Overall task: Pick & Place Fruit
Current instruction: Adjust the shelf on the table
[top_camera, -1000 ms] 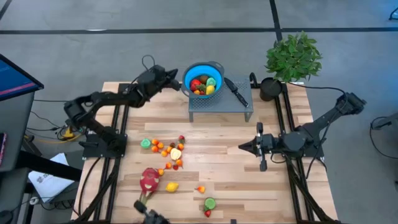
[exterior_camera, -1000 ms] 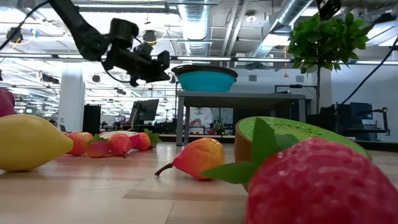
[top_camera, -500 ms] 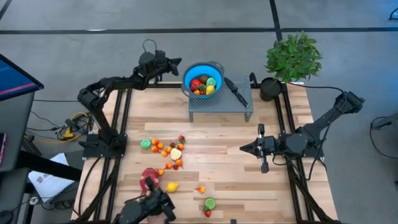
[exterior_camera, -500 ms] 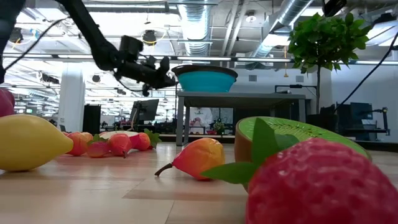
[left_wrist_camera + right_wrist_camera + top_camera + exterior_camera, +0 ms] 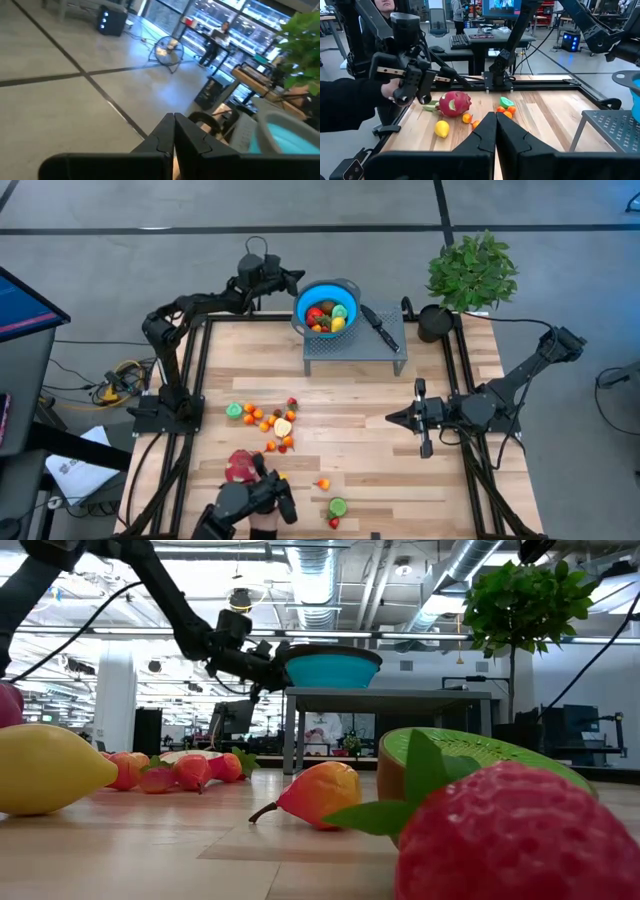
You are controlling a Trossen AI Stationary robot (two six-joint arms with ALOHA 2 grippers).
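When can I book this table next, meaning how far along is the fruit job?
Done: a few fruits lie in the blue bowl. In hand: nothing. The left gripper hovers beside the bowl, jaws shut and empty; the right gripper waits at the table's right side, jaws shut. Left: most of it, namely the small fruits, the dragon fruit and the green half.

Robotics lab in an open industrial hall. Exposed ceiling ducts [image 5: 320,570] overhead, polished concrete floor [image 5: 300,205]. Framed wooden bench [image 5: 350,405]; desks with monitors [image 5: 500,7] at 12 o'clock beyond it; floor fan [image 5: 167,50], seated person [image 5: 385,5].
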